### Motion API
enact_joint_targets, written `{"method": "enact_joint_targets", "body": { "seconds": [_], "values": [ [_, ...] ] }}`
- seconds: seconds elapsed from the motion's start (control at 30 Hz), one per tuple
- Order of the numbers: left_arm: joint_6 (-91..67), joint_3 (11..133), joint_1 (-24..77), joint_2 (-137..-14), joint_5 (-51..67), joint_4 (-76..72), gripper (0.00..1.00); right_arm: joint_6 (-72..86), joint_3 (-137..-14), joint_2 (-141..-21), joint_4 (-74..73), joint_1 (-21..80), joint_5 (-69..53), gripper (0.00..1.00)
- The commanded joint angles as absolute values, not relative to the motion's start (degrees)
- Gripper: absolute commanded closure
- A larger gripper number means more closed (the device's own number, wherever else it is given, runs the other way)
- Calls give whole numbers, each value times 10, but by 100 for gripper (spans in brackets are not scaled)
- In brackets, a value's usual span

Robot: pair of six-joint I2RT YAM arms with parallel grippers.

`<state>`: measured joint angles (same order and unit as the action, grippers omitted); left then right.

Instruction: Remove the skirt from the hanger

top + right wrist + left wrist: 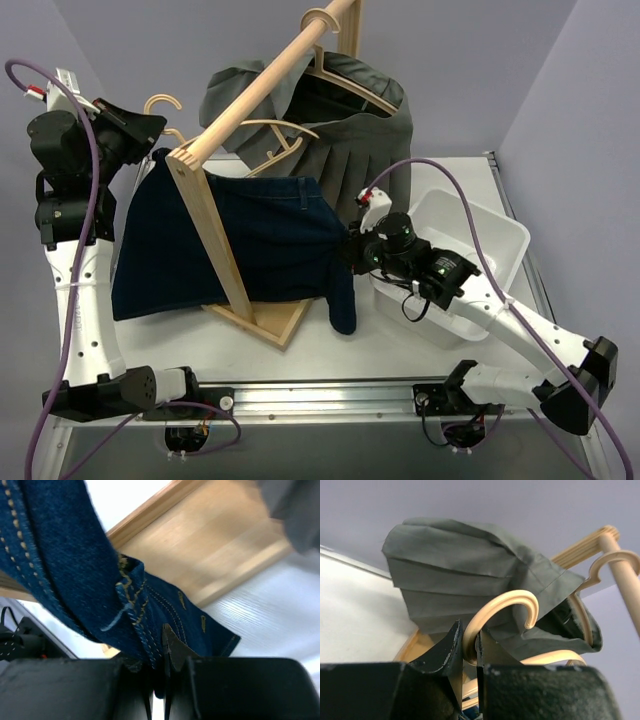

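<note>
Left end effector (469, 642): my wrist view shows it clamped on the wooden hanger hook (512, 602).
Right end effector (160, 652): pinched shut on a blue seam.
Skirt (260, 245): whole only from above, spread between my arms.
Obstruction: rack post (215, 235) crosses the skirt.
Around: grey skirt (375, 130) on the rail; white bin (490, 235) on the bench (330, 362).

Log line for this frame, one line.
left tool: shut on hanger hook | right tool: shut on denim skirt edge | grey skirt: on rail
</note>
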<state>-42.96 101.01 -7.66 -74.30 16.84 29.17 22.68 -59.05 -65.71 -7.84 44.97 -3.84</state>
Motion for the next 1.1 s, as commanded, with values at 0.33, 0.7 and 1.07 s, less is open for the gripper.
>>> {"method": "enact_joint_targets", "body": {
  "seconds": [0.33,0.7,1.07],
  "values": [
    [-616,966,-98,-761,267,15,98,192,-803,-923,-5,526,-159,100],
    [-330,1155,-103,-768,174,279,98,246,-759,-861,5,422,-72,100],
    [-282,1015,-103,-729,118,278,98,160,-942,-760,-159,400,49,100]
  ]
}}
